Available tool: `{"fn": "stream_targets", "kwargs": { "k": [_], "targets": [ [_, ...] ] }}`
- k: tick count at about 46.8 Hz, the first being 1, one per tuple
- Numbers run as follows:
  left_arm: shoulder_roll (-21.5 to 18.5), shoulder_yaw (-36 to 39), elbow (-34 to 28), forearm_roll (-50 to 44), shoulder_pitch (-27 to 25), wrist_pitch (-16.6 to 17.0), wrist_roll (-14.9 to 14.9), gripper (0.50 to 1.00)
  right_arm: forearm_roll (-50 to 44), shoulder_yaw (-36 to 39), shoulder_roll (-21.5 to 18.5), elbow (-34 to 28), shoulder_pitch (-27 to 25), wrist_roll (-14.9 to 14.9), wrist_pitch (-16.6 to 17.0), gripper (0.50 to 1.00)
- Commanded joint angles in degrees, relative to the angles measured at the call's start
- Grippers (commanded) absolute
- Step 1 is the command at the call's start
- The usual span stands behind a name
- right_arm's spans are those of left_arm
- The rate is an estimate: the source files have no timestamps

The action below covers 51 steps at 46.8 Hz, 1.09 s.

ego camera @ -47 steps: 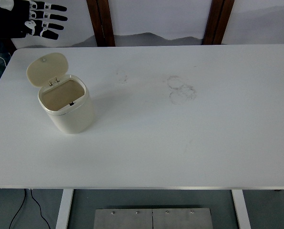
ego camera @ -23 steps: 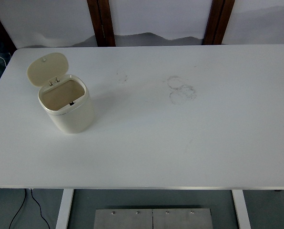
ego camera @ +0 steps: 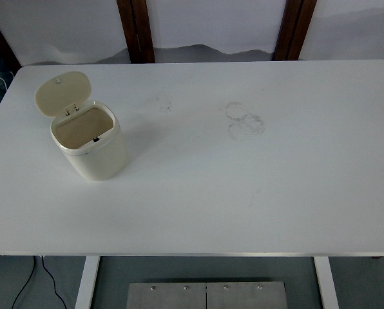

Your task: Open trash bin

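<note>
Small cream plastic trash bin (ego camera: pixel 89 143) stands open on the white table's (ego camera: pixel 243 193) left side.
Its oval lid (ego camera: pixel 63 94) tilts up behind the seemingly empty opening; neither robot hand is visible, so their state cannot be told.

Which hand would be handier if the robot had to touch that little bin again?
Probably the left: neither hand is in view, but the trash bin, its lid already up, stands on the table's left side.

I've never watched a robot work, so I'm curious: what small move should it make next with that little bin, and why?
Probably none on the trash bin itself: its lid already stands tipped up at the back, leaving the mouth open. Neither hand is in view, so the sensible next move seems to be keeping the arms clear of the table.
</note>
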<state>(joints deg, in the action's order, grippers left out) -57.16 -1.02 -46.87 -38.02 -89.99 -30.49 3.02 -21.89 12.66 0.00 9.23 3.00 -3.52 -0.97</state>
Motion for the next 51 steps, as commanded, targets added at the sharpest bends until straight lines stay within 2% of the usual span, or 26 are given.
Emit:
{"fn": "stream_targets", "kwargs": {
  "k": [1,5,17,37,45,51],
  "targets": [
    [-0.1,-1.0,1.1,-0.1,3.2,-0.4,-2.7,1.000,0.0,0.0,0.0,0.0,0.0,0.0,0.0,0.995],
    [0.0,-3.0,2.1,0.0,6.8,-0.4,-3.9,1.000,0.0,0.0,0.0,0.0,0.0,0.0,0.0,0.995],
    [2.1,-10.3,4.5,0.0,18.5,-0.1,-4.0,1.000,0.0,0.0,0.0,0.0,0.0,0.0,0.0,0.995],
    [4.3,-21.1,6.2,-0.1,31.8,-0.4,-4.0,1.000,0.0,-0.1,0.0,0.0,0.0,0.0,0.0,0.995],
    [6.2,-24.6,6.4,-0.2,38.0,-0.4,-4.0,1.000,0.0,0.0,0.0,0.0,0.0,0.0,0.0,0.995],
    [9.3,-27.5,8.7,-0.2,42.2,-0.3,-4.0,1.000,0.0,0.0,0.0,0.0,0.0,0.0,0.0,0.995]
  ]
}}
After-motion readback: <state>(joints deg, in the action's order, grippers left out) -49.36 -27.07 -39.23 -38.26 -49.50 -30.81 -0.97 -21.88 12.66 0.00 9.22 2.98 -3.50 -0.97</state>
